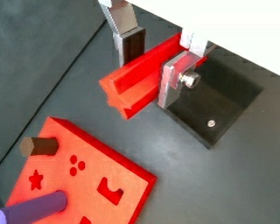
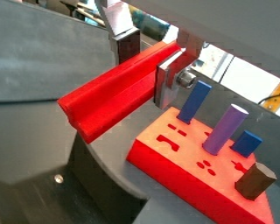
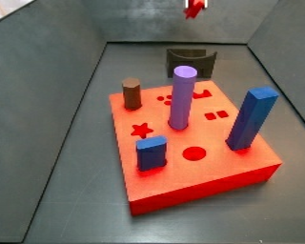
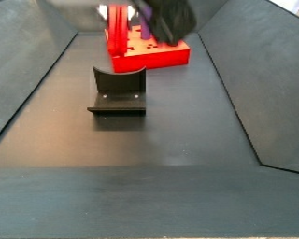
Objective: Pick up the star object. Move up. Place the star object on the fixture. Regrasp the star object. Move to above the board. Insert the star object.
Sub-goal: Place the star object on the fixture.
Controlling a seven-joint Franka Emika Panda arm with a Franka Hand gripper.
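Note:
The star object (image 1: 136,83) is a long red bar with a star-shaped section. My gripper (image 1: 152,72) is shut on it near one end, with a dark-padded finger on one side and the silver plate finger (image 1: 171,80) on the other. Both wrist views show this grip (image 2: 149,74). In a side view the star object (image 4: 117,33) hangs upright in the air above the fixture (image 4: 117,93). Another side view shows only its tip (image 3: 193,8), high over the fixture (image 3: 191,62). The red board (image 3: 193,176) has a star-shaped hole (image 3: 142,131).
On the board stand a brown peg (image 3: 131,92), a tall purple peg (image 3: 183,95), a tall blue block (image 3: 254,119) and a short blue block (image 3: 150,152). Grey sloping walls (image 4: 27,84) enclose the dark floor.

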